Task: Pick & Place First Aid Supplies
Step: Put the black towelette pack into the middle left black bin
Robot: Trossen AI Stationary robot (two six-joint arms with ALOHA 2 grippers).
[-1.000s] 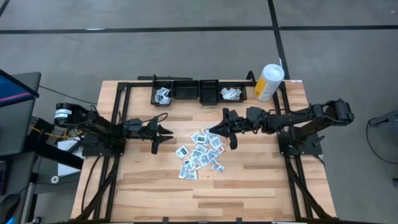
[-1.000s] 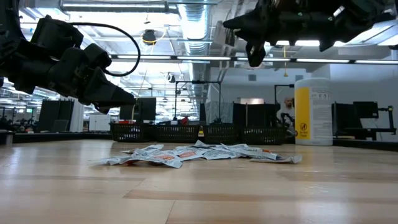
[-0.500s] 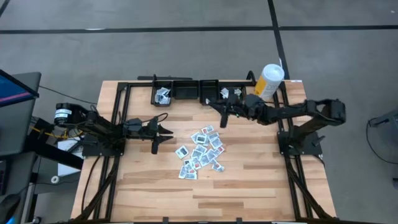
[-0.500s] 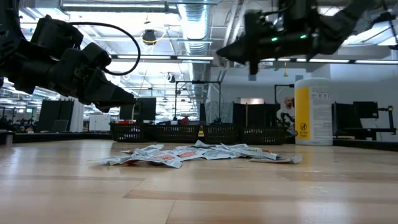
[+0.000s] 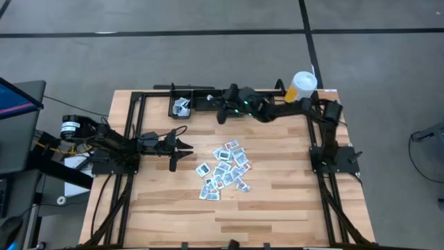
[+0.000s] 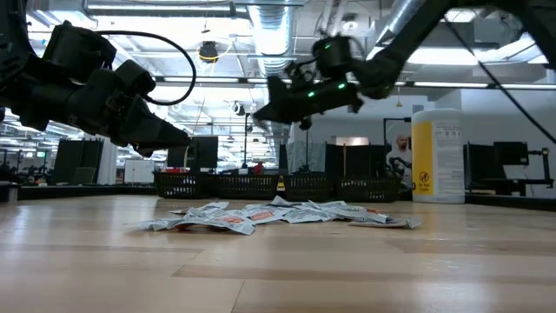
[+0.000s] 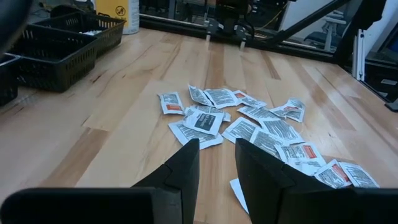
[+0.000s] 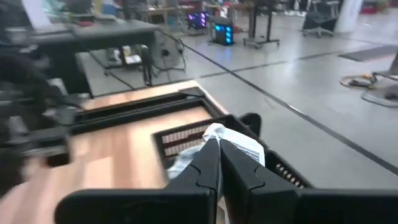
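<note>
The first aid supplies are small white packets lying loose in a pile (image 5: pixel 223 170) (image 6: pixel 278 213) (image 7: pixel 249 121) flat on the wooden table's middle. A few more packets (image 5: pixel 182 105) lie in the left black bin. My right gripper (image 5: pixel 205 104) (image 8: pixel 216 152) hovers shut over the row of bins at the far edge and points toward the left bin. A white packet (image 8: pixel 233 140) shows at its fingertips. My left gripper (image 5: pixel 191 147) (image 7: pixel 217 165) hangs open and level, left of the pile and pointing at it, with nothing between its fingers. My right gripper pinches a white packet (image 8: pixel 227 138) between its two fingertips, coming level from the table's right. The packet sticks out past the tips, clear of the table, above the bins. The fingers hide which edge they have.
Four black bins (image 5: pixel 208 103) stand in a row along the far edge. A tall white-and-yellow canister (image 5: pixel 300 87) (image 6: pixel 436 156) stands at the far right corner. Black frame rails (image 5: pixel 135 118) run along the table's sides. Bare wood lies near the front edge.
My right gripper has swung from above the pile's far right side to the far edge, then leftward along the row of bins, staying shut. The pile has not shifted.
</note>
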